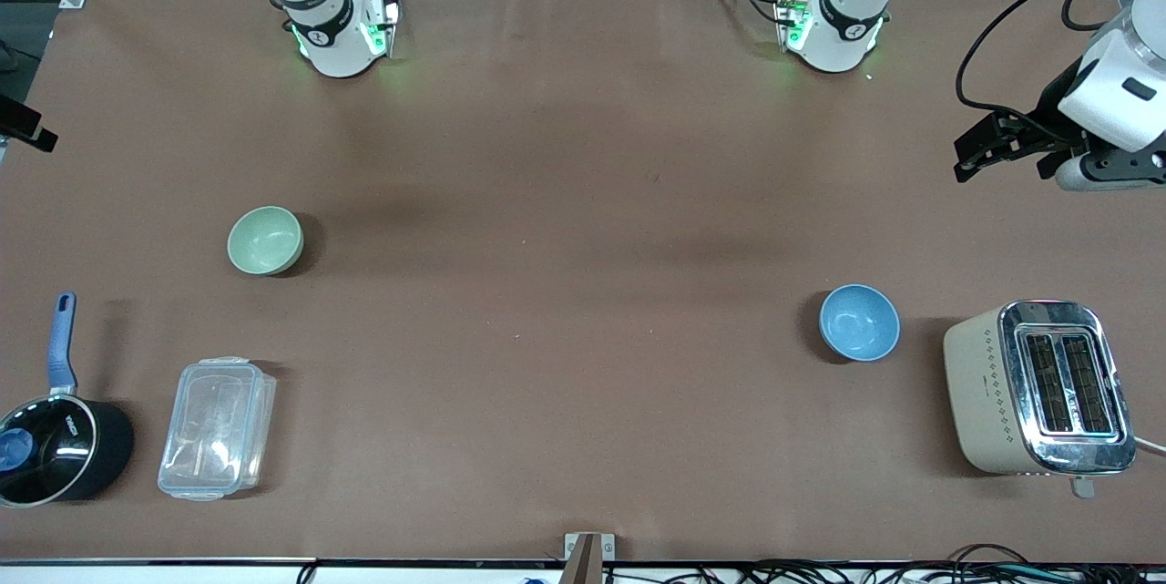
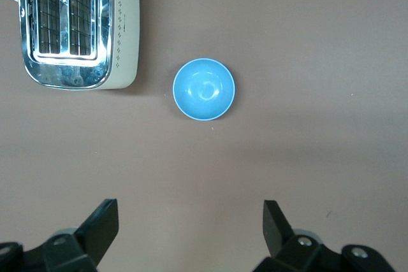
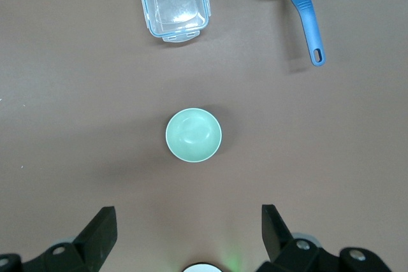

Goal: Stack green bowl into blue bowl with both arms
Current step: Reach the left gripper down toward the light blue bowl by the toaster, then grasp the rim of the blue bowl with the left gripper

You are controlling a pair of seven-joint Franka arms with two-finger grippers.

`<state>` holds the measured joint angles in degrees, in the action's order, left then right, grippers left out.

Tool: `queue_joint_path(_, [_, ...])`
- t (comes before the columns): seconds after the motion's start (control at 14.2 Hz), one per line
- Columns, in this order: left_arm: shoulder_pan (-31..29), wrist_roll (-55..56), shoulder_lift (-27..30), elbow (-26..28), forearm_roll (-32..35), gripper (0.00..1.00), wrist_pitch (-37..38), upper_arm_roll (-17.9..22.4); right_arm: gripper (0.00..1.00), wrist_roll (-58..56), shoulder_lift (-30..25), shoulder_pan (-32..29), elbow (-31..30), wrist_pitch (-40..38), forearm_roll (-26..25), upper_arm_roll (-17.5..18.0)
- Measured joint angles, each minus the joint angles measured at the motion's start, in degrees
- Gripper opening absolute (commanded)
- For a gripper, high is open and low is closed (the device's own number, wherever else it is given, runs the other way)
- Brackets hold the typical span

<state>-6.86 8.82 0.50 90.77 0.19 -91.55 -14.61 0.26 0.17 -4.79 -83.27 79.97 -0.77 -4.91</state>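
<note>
The green bowl (image 1: pixel 265 240) stands upright and empty on the brown table toward the right arm's end; it also shows in the right wrist view (image 3: pixel 194 135). The blue bowl (image 1: pixel 859 322) stands upright and empty toward the left arm's end, beside the toaster; it also shows in the left wrist view (image 2: pixel 204 89). My left gripper (image 1: pixel 964 158) (image 2: pixel 191 216) hangs open and empty high over the table's left-arm end, apart from the blue bowl. My right gripper (image 3: pixel 189 220) is open and empty, high over the table between its base and the green bowl.
A cream and chrome toaster (image 1: pixel 1038 388) stands at the left arm's end. A clear plastic lidded box (image 1: pixel 217 427) and a black saucepan with a blue handle (image 1: pixel 55 447) lie nearer the front camera than the green bowl. The arm bases (image 1: pixel 342 33) (image 1: pixel 833 28) stand along the table's robot edge.
</note>
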Motion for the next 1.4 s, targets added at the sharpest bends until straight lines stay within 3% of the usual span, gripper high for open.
queue_joint_path(0.49, [-0.14,-1.77,-4.01,-0.77,3.16,1.0,-1.26,0.2,1.0,0.0,0.0,-0.02,0.02,-0.01,0.0,0.0])
queue_joint_path(1.05, [-1.89,-2.05,-21.95,0.42,5.15,1.0,-20.24,0.59,1.0,0.0,0.0,-0.04,0.11,-0.12,0.0,-0.01])
queue_joint_path(1.19, [-2.17,0.08,-25.0,3.25,6.14,1.0,-26.5,0.61,1.0,0.0,0.0,-0.05,0.11,-0.12,0.0,-0.01])
queue_joint_path(1.4, [-2.01,3.18,-27.3,5.5,10.41,1.0,-28.53,0.48,1.0,0.0,0.0,-0.06,0.11,-0.14,0.0,-0.01])
